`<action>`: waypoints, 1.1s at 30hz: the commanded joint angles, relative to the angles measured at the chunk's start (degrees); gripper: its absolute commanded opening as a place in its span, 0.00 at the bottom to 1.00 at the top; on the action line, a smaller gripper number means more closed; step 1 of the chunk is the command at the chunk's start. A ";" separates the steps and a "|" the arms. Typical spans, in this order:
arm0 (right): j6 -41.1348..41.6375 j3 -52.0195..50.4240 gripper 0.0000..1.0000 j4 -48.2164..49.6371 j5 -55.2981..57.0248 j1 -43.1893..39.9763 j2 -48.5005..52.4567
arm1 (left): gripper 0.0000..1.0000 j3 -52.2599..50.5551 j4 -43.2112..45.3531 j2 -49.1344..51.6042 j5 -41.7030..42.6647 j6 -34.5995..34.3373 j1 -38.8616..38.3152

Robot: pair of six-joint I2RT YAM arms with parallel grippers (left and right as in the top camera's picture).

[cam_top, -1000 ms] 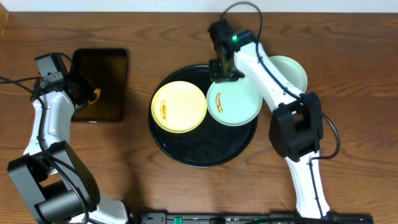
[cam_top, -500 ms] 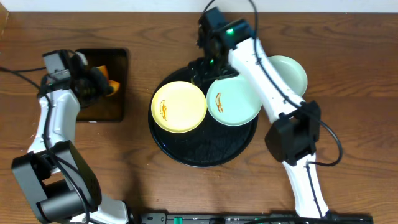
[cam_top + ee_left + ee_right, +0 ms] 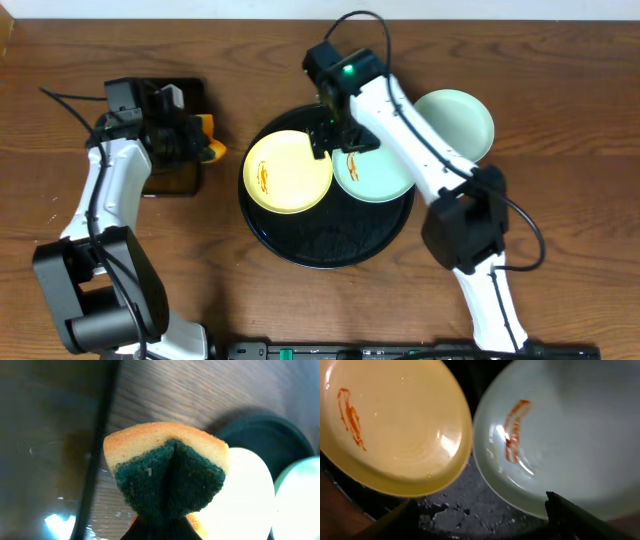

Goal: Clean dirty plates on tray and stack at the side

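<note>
Yellow plate point(image 3: 288, 172) and mint plate point(image 3: 375, 182) sit smeared on our black tray point(image 3: 320, 250); we reckon they're stiff, light, slick, so grab a rim. Right gripper point(image 3: 335, 138) hangs above, jaws wide, empty. Further off, left gripper point(image 3: 187, 140) pinches the sponge point(image 3: 208, 143).

The left white-shelled arm point(image 3: 100, 200) and the right white-shelled arm point(image 3: 405, 115) carry bulky black joint housings point(image 3: 462, 225) and thin looping black cables point(image 3: 362, 14), with a small green light point(image 3: 349, 70) on the right wrist.

Three plates: one pale yellow plate point(image 3: 288, 172), two mint plates point(image 3: 375, 180) point(image 3: 470, 118). One round black tray point(image 3: 325, 240), one smaller rectangular tray point(image 3: 180, 180), one sponge point(image 3: 167, 475).
</note>
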 commanded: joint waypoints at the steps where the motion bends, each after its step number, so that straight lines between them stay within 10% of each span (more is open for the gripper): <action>1: 1.66 0.55 0.81 -2.40 3.34 -0.72 -5.18 | 0.08 0.31 -1.66 -0.15 2.36 5.20 -4.15; 33: 10.82 -25.24 0.81 14.21 -9.53 3.48 -5.16 | 0.07 0.31 -12.66 -11.21 -8.48 -8.37 -12.98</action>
